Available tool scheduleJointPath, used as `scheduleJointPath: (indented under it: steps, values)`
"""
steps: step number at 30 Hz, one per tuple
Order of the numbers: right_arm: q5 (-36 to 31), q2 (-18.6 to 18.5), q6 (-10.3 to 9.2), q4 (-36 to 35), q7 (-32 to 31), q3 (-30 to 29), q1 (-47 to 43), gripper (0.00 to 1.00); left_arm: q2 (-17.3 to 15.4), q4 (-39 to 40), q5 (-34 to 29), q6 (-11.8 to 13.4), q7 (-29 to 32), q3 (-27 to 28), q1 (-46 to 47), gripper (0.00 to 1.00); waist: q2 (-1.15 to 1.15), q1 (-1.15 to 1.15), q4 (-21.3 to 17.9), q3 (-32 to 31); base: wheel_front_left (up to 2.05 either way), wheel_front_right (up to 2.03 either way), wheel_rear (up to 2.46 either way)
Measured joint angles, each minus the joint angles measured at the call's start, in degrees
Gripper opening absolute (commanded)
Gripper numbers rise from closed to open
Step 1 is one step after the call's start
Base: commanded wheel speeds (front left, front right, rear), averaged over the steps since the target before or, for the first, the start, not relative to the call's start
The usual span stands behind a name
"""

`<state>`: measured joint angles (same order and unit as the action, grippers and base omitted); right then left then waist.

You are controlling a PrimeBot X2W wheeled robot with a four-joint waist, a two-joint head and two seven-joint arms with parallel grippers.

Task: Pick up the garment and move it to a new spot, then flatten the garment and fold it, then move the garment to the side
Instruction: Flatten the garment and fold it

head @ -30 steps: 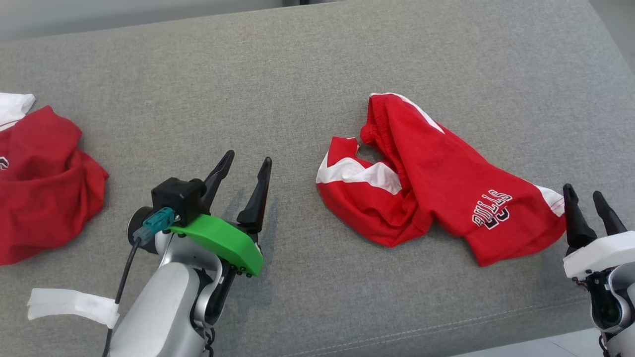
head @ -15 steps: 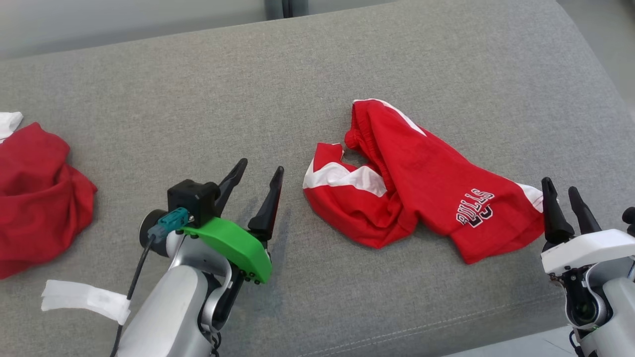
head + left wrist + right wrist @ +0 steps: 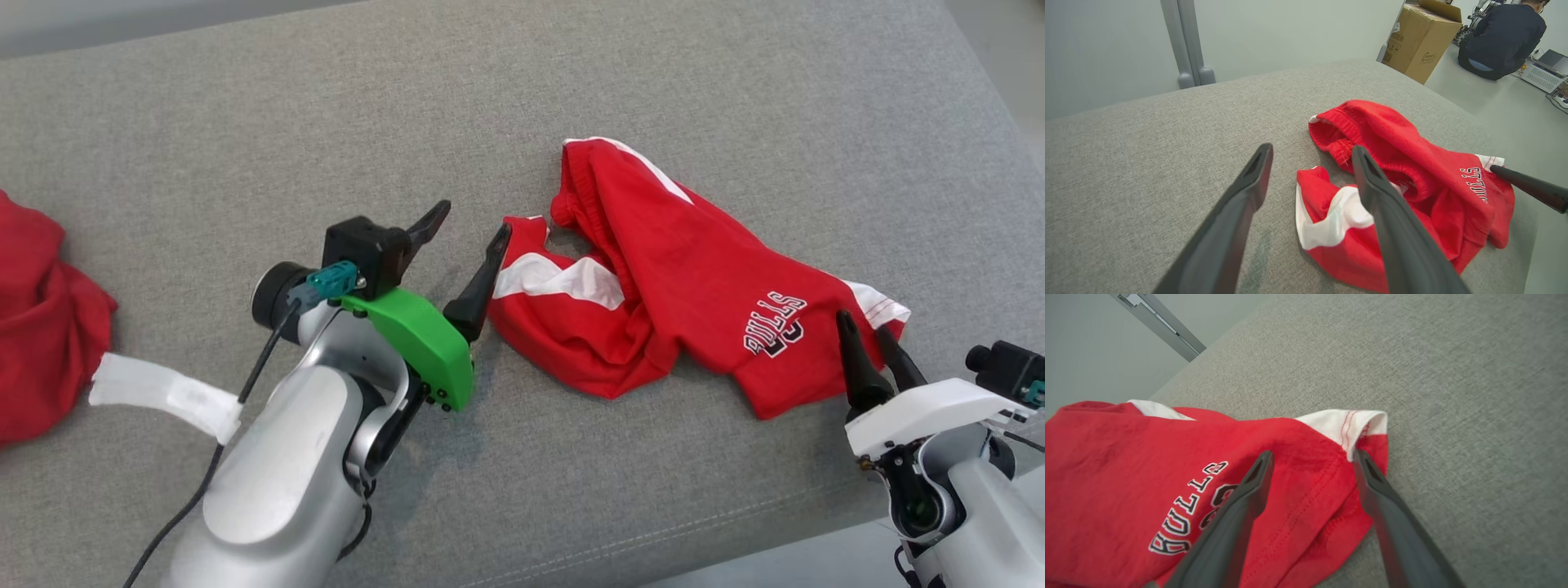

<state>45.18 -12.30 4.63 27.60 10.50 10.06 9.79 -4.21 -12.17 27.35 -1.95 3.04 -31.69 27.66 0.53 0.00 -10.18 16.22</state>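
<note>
Garment [image 3: 678, 261] between left hand [image 3: 477, 216] and right hand [image 3: 860, 322]

Rumpled red garment [image 3: 1126, 457] on grey cushion [image 3: 1453, 396]; right gripper [image 3: 1312, 455] spread wide over its hem corner, white trim [image 3: 1343, 422] just beyond one fingertip, BULLS lettering [image 3: 1184, 514] beside other finger.

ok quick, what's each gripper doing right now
Left gripper: open, empty, at the edge of the crumpled red-and-white fabric garment.
Right gripper: open, empty, over the garment's hem.
</note>
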Motion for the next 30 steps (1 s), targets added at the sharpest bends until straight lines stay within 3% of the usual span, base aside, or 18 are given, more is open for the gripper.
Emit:
scheduleJointPath:
  steps: [13, 21, 30]
  values:
    - [0.6, 2.9, 0.22, 1.0, -0.4, 0.3, 5.8, 1.00, 1.5, -6.1, 4.4, 0.1, 9.9, -0.1, 10.5, 1.00, 0.00, 0.00, -3.2, 4.1, 0.00, 0.00, 0.00]
    - [0.9, 5.4, -0.16, 3.4, -0.6, 1.5, 7.6, 1.00, 1.7, -10.2, 8.1, 2.0, 14.1, 1.7, 15.7, 1.00, 0.00, 0.00, -6.8, 6.4, 0.00, 0.00, 0.00]
    - [1.3, 7.1, 1.11, 4.4, -0.4, 3.8, 11.0, 0.98, 1.8, -14.4, 14.5, 3.5, 17.4, 2.0, 19.4, 1.00, 0.00, 0.00, -11.1, 9.7, 0.00, 0.00, 0.00]
